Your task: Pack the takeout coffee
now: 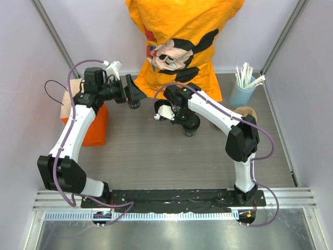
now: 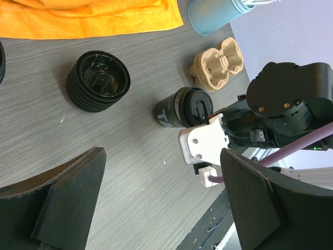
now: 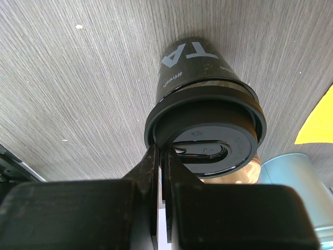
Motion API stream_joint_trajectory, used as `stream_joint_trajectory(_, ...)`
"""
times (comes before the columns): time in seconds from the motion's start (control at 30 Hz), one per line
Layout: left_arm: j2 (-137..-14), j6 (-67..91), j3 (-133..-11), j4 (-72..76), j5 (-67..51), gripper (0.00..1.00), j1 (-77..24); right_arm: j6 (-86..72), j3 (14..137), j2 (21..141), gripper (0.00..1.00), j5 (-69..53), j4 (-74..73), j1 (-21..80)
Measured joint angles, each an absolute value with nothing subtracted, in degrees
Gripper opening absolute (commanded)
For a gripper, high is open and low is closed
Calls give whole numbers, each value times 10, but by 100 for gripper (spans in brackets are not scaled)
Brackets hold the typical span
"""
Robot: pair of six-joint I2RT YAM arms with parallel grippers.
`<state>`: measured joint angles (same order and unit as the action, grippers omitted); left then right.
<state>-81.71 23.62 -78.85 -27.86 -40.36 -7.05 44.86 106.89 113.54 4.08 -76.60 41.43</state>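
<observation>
Your takeout coffee (image 1: 134,104), small and black, stands just left of the orange shirt's (image 1: 182,31) hem, under the left gripper (image 2: 161,156), whose fingers are spread wide. Just below that hem, the right gripper (image 3: 162,156), fingers pressed together, sits at the lid rim of a black cup (image 3: 200,78) printed "TA".

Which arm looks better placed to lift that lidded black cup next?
Right: the right pincer is shut on the rim of the lidded cup; the left pincer hangs open, apart from it, nearer the orange bag.

- Left arm (image 1: 73,133) and right arm (image 1: 216,112): white links, black joints.
- A purple cable (image 1: 71,86) runs along each.
- The left hand (image 2: 162,156) has black wedge fingers (image 2: 67,203).
</observation>
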Motion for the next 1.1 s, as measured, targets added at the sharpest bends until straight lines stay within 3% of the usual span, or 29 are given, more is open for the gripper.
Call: stream_joint_trajectory(1.1,-809,237,-785,-276,-408,96,-70,446,1068,1146,6,38,-766,412)
